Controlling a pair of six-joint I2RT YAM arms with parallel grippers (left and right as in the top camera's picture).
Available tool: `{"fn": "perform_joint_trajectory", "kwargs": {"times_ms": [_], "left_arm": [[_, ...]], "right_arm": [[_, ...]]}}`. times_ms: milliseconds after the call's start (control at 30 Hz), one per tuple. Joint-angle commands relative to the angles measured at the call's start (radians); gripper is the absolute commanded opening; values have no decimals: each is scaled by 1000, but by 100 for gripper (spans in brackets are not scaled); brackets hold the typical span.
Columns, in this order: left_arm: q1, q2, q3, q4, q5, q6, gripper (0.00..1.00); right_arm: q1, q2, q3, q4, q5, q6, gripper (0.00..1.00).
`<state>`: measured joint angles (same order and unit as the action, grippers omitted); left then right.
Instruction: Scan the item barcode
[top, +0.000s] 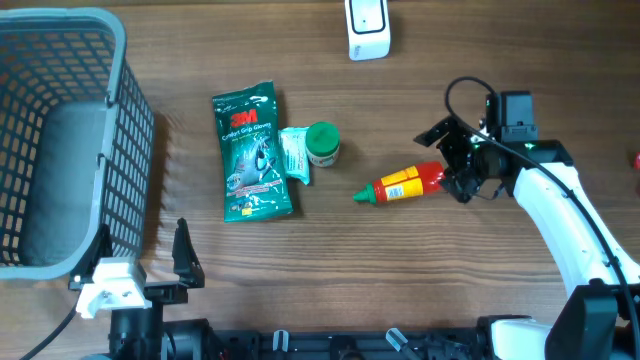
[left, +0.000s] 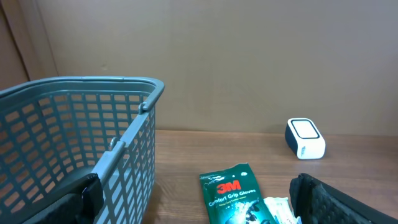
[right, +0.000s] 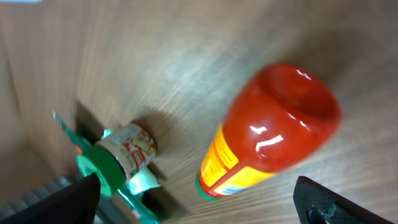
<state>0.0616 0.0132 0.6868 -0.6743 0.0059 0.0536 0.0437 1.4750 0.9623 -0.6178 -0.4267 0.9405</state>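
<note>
Overhead. Wooden table (top: 400, 270). Grey mesh basket (top: 115, 60) fills the 9-to-10 o'clock side. White scanner (top: 367, 28) at the 12 o'clock edge. Near centre, a green 3M glove pack (top: 252, 150) lies flat; a small packet (top: 296, 155) and a green-lidded jar (top: 322, 142) sit just beside it on its 3 o'clock side. Red sauce bottle (top: 400, 185) lies on its side right of centre, green cap toward 9 o'clock, base toward 3. Right gripper (top: 450, 160) sits at the bottle's base, jaws spread wide either side of it, not clamped. Left gripper (top: 143, 258) at 7 o'clock, close to the basket's near corner, jaws wide, nothing between.

Left wrist. Basket at 9 o'clock, scanner at 3 o'clock well beyond, glove pack at 6. Dark fingers (left: 336, 202) stand far apart at the bottom corners; nothing held.

Right wrist. Bottle's rounded red base faces the camera, yellow label below, resting on the wood. Jar lies toward 8 o'clock, apart from the bottle. Fingers (right: 339, 202) sit at both lower corners, clear of the bottle.
</note>
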Motion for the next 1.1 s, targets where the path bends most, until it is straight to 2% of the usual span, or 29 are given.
{"fn": "perform_joint_trajectory", "kwargs": {"times_ms": [0, 33, 133, 233, 300, 400, 533, 633, 867, 1067], "left_arm": [[9, -8, -3, 3, -3, -10, 100], [9, -8, -3, 3, -3, -10, 100], [9, -8, -3, 3, -3, -10, 100], [9, -8, -3, 3, -3, -10, 100], [9, -8, -3, 3, -3, -10, 100], [9, -8, -3, 3, -3, -10, 100], [9, -8, -3, 3, -3, -10, 100], [9, -8, -3, 3, -3, -10, 100], [9, -8, -3, 3, -3, -10, 100], [9, -8, -3, 3, -3, -10, 100]], "right_arm": [[11, -9, 14, -7, -49, 6, 99], [19, -9, 28, -53, -21, 77, 95], [69, -9, 120, -194, 93, 176, 94], [151, 34, 349, -429, 251, 302, 93], [167, 94, 438, -517, 294, 327, 93], [169, 293, 586, -641, 301, 310, 93], [170, 501, 701, -727, 288, 297, 89], [171, 598, 706, -735, 261, 293, 89], [172, 690, 705, -756, 267, 304, 89], [171, 761, 705, -764, 330, 361, 84]]}}
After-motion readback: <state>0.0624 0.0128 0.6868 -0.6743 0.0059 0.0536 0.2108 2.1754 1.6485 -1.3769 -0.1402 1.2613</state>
